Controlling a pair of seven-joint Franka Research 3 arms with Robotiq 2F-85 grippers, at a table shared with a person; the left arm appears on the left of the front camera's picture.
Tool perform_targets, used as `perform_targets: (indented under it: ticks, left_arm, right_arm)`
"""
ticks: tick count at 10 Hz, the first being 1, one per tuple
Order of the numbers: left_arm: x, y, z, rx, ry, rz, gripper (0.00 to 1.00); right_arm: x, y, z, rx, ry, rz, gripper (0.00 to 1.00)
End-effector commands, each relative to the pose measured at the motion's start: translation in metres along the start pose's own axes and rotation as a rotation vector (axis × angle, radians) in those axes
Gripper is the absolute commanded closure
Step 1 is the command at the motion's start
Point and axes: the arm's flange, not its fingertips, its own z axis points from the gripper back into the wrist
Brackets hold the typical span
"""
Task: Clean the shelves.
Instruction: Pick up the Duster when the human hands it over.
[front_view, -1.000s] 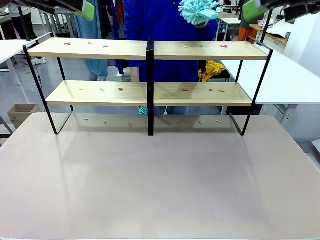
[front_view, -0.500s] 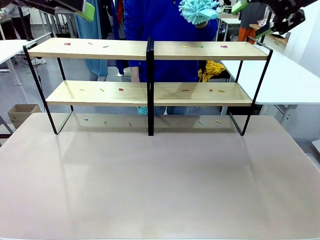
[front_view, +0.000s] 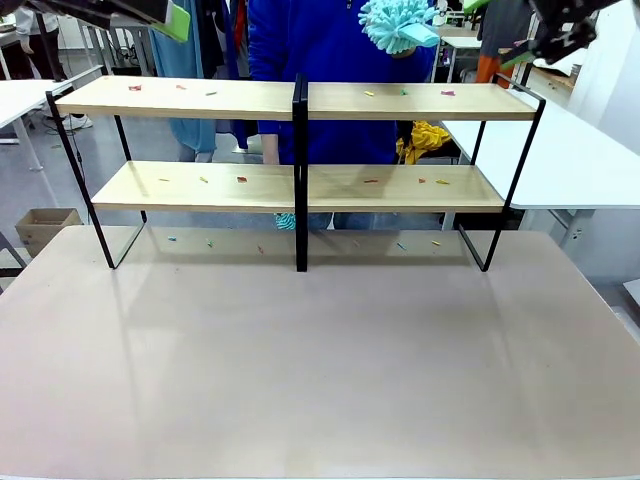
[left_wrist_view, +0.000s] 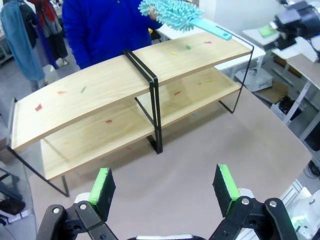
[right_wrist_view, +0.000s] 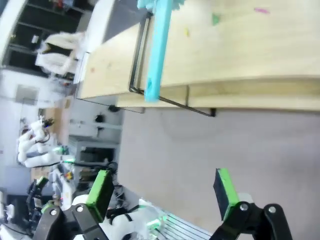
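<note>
The shelves (front_view: 300, 100) stand upright on the table, 2 boards dotted with scraps.

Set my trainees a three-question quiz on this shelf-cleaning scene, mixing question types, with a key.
1. True or false: the left gripper is shut on the teal duster.
2. Small coloured scraps lie on: A the upper board only; B the lower board only; C both boards of the shelves.
3. Fill in: the jaws of the right gripper stand ____.
Key: 1 false, it is open and empty; 2 C; 3 open.
</note>
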Motion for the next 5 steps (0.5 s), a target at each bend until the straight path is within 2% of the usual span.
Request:
perform_targets:
  ticks: [1,2,3,5]
  left_arm:
    - [0.000,0.002,0.000,0.002,-0.007,-0.005,0.00]
    - [0.000,0.002,0.000,0.002,-0.007,-0.005,0.00]
    - [0.000,0.002,0.000,0.002,-0.007,-0.005,0.00]
    - [0.000,0.002,0.000,0.002,-0.007,-0.005,0.00]
  right_arm:
    - [0.088,0.001,-0.030,0.110,0.044,-0.043,0.00]
    - [0.120,-0.004,-0.051,0.166,0.054,-0.077,0.00]
    - [0.132,-0.008,-0.061,0.213,0.061,-0.101,0.00]
    - [0.140,-0.014,-0.084,0.205,0.072,-0.137,0.00]
